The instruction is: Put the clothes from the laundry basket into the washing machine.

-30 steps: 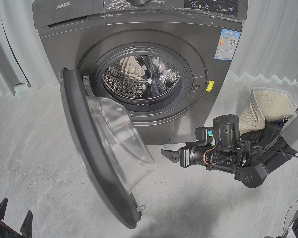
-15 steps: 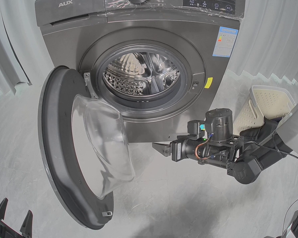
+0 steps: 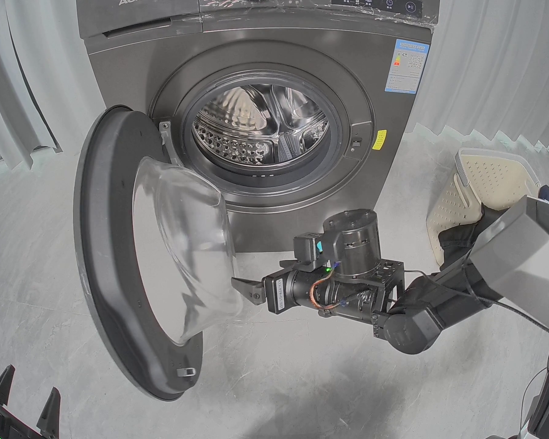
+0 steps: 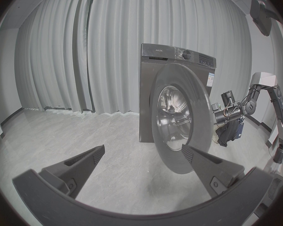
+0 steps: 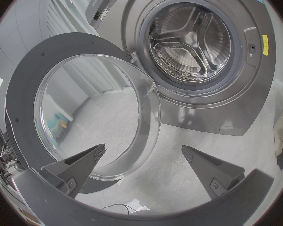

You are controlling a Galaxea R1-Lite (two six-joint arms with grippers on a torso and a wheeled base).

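The grey washing machine [image 3: 256,50] has its round door [image 3: 104,245] swung wide to the left, so the steel drum [image 3: 259,126] is exposed, with nothing visible inside it. My right gripper [image 3: 241,288] hovers low in front of the machine, right beside the door's glass bowl [image 3: 183,245]. In the right wrist view it [image 5: 143,149] is open and holds nothing. The cream laundry basket [image 3: 494,181] stands on the floor at the right, with dark clothes [image 3: 460,239] hanging over its edge. My left gripper [image 3: 24,394] stays open at the lower left, far from everything.
Pale curtains [image 3: 506,62] hang behind and beside the machine. The grey tiled floor [image 3: 323,385] is bare in front of the machine. The open door takes up the space at the machine's left front.
The door has swung further open to the left. My right gripper has moved left and slightly down, toward the door's glass. The head view has shifted a little.
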